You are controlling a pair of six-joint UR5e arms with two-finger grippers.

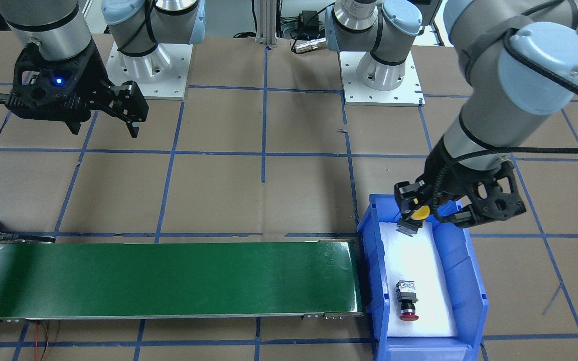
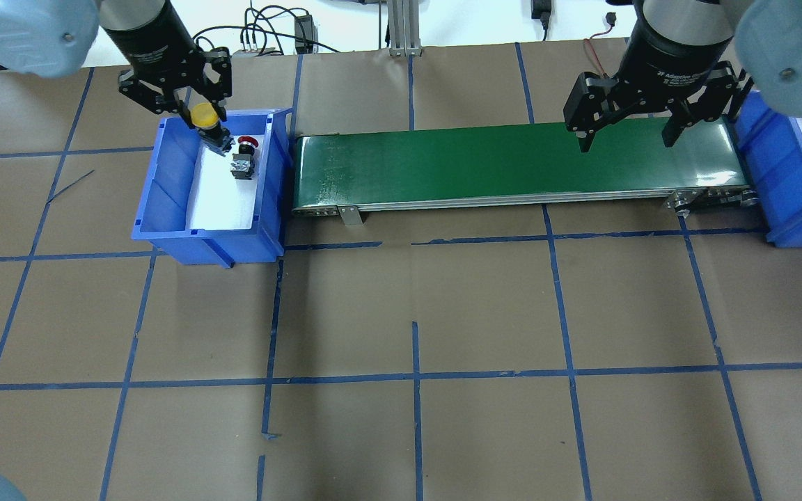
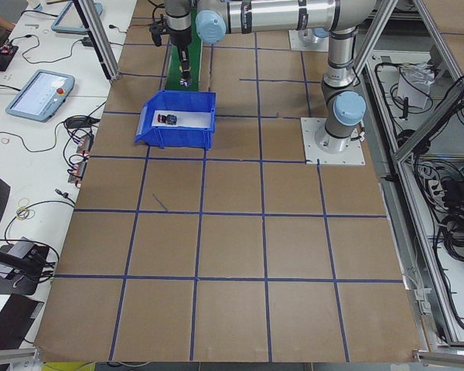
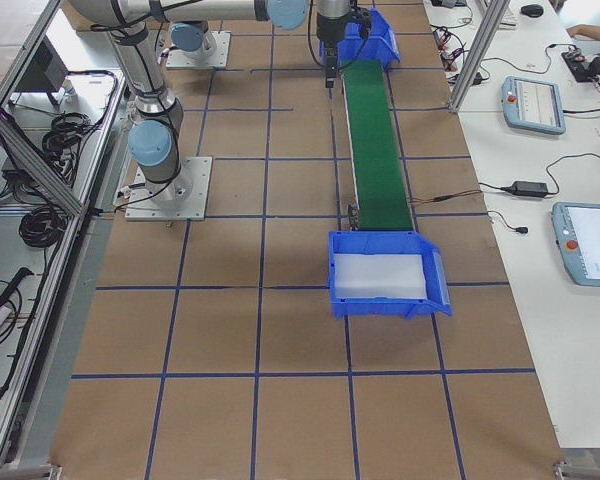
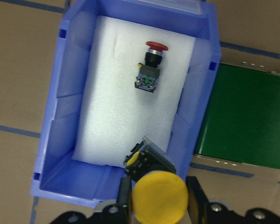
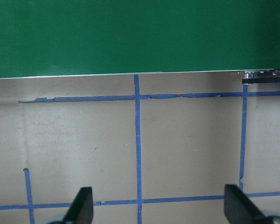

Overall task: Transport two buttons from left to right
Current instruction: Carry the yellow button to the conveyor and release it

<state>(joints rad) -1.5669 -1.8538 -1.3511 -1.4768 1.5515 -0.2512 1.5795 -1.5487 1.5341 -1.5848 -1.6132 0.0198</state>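
Left wrist-mounted view: left tool [image 5: 158,205] sits at the bottom edge of the frame, fingers pinching the yellow button [image 5: 159,198] from both sides just under its cap.
- Cap is towards the lens, round, plain yellow, matte.
- The black-grey blocky body points away from the tool towards the foam [image 5: 112,116], tilted to the upper left.
- The button hangs over the lower end of the foam, well above the blue bin [image 5: 53,116]. The body clears the foam.

Red button [image 5: 151,70]: upper middle of the same frame, well apart from the left tool.
- It lies on its side on the foam, with the red cap towards the top edge and the body below it.
- Black collar under the cap. Grey block with metal screw terminals and a small green spot on the end face.
- In the exterior front-facing view it is in the lower half of the bin, cap towards the bottom edge. The yellow one is at the bin's top end.

Belt [image 1: 168,276]: green, touching or just beside the bin's left wall in the front-facing view.

Right tool [image 2: 627,142]: upper right of the overhead view, fingers spread wide with nothing between them. The right wrist view shows brown bench [image 6: 186,154] with blue tape lines under it, belt edge across the top. A second blue bin [image 2: 784,181] is at the right edge.
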